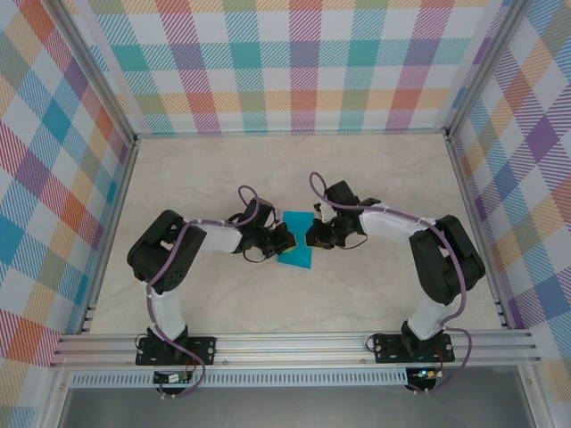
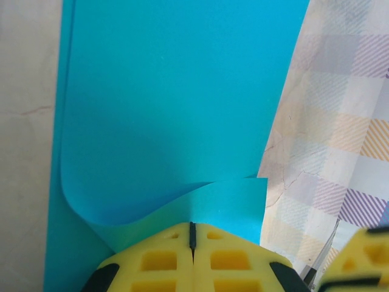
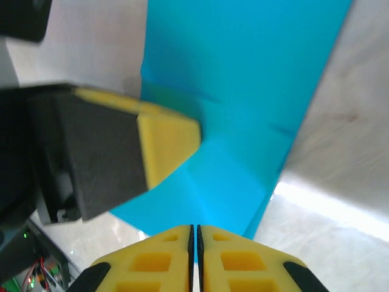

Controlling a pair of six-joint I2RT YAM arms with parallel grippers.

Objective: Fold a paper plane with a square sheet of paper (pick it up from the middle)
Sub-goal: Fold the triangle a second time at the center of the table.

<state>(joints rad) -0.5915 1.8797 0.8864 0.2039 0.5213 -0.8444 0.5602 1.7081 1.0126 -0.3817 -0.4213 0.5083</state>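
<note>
The sheet [image 1: 297,254], mid-worktop [image 1: 223,178], is pinched at a curled-up edge by the left gripper [image 2: 192,226] while the right gripper [image 3: 196,228], still partly open, moves in above it; it is judged light, limp and easily creased, best held by its edges.

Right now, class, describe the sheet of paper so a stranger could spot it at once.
Start at the pale stone-look table inside the checked walls. At its middle, between the left gripper and right gripper, lies the sheet of paper: the sole teal-blue thing, thin, plain.
</note>
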